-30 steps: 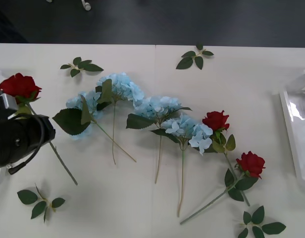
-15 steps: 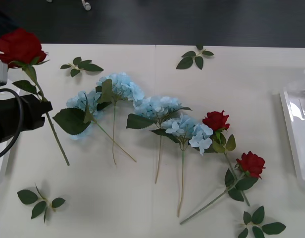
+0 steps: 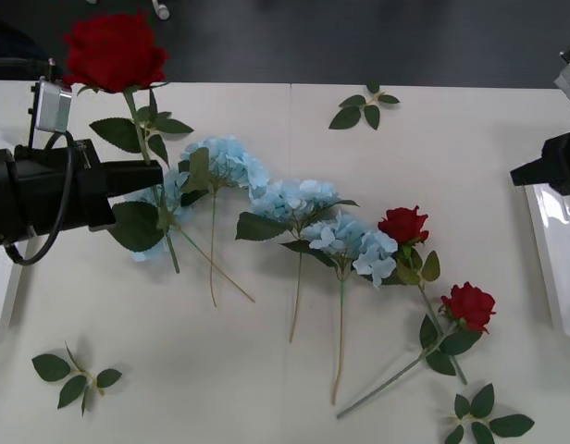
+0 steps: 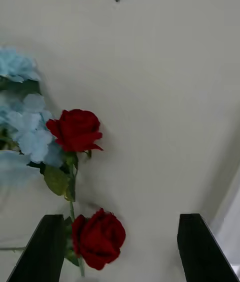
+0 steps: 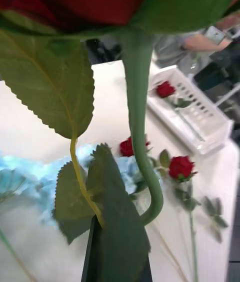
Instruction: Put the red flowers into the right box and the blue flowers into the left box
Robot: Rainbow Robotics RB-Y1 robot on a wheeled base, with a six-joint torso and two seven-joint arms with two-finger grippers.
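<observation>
Now, left pincer (image 3: pixel 148 174) clamped on a red rose's stem (image 3: pixel 146 153), bloom (image 3: pixel 115 50) standing at twelve o'clock above it, lifted off the counter (image 3: pixel 266 388). Blue flowers (image 3: pixel 294 199) strewn at three o'clock of that pincer, two more red roses (image 3: pixel 402 224) beyond. Right pincer (image 4: pixel 120 249) spread wide, hovering over a rose (image 4: pixel 98 238), just by the right box (image 3: pixel 558 250) with one rose (image 5: pixel 165 89) inside.

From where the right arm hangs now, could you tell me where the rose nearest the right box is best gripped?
Probably on the bare stem just below the bloom of that rose, coming straight down with the open right gripper. It lies flat on the table, its stem slanting toward the robot, and the neighbouring rose's stem crosses it lower down.
</observation>
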